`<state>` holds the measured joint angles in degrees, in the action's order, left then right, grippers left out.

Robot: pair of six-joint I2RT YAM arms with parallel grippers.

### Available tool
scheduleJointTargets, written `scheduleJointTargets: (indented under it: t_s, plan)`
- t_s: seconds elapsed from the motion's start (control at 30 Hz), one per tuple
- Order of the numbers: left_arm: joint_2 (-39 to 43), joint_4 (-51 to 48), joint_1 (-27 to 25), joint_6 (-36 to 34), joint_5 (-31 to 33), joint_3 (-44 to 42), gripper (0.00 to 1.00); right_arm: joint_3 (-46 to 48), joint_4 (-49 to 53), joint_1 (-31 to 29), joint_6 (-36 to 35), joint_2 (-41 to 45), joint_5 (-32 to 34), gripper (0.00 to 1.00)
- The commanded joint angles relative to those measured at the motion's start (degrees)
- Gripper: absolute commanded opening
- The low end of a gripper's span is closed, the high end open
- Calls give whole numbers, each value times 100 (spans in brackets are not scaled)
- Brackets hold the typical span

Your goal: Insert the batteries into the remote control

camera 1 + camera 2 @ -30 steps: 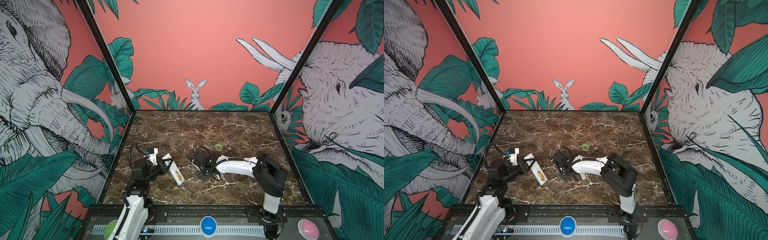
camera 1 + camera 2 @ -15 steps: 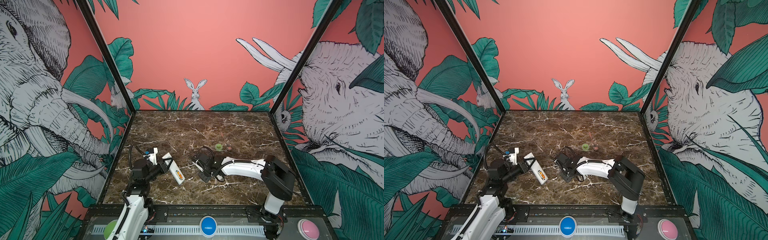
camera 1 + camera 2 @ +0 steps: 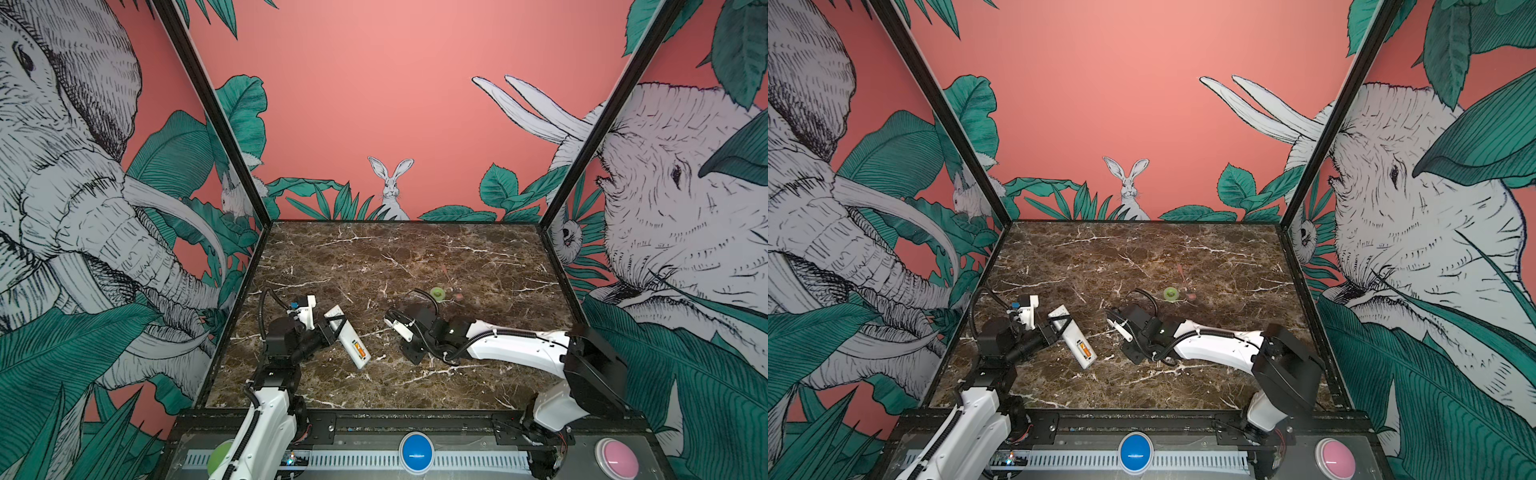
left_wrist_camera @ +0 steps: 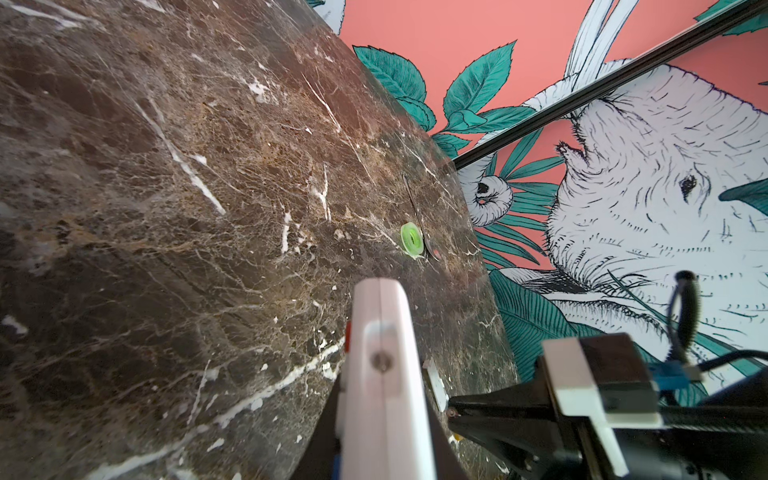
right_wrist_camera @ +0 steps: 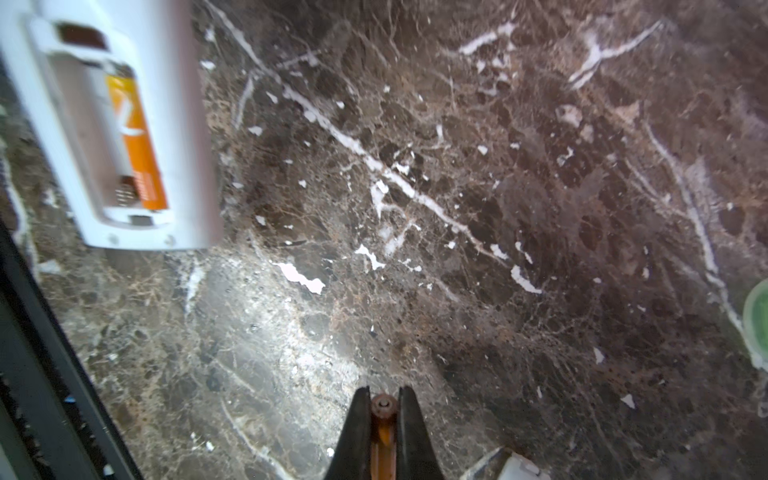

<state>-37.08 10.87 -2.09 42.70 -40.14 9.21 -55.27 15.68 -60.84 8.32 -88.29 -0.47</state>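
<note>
Marble comes first: your dark brown, white-veined marble tabletop spans the cell. Over its left part your long slim white remote control lies angled, back up and battery bay open, with your left gripper clamped across its far end. Your right gripper, near the middle and apart from the remote, pinches a small slim orange battery between narrow jaws. Farther back lies a small green ring-shaped roll. A second orange battery sits in the bay.
</note>
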Motion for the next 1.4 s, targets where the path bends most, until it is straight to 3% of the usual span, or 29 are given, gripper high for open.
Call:
scheduleJointTargets:
  t_s: [0.0, 0.4, 0.6, 1.0, 1.37]
  plan:
    - [-9, 361, 20, 90, -143, 43, 0, 92, -454, -32, -196, 230, -45, 0]
    - [-59, 1042, -3, 463, -318, -51, 0, 227, -851, -33, -228, 910, -82, 0]
    - [-74, 1320, -78, 661, -433, -33, 0, 179, -1208, -238, -660, 1253, -515, 0]
    - [-6, 1677, -202, 1020, -681, 11, 0, -248, -1865, -464, -919, 852, -947, 0]
    - [121, 2056, -337, 1404, -916, 107, 0, 8, -3002, -586, -940, 778, -1052, 0]
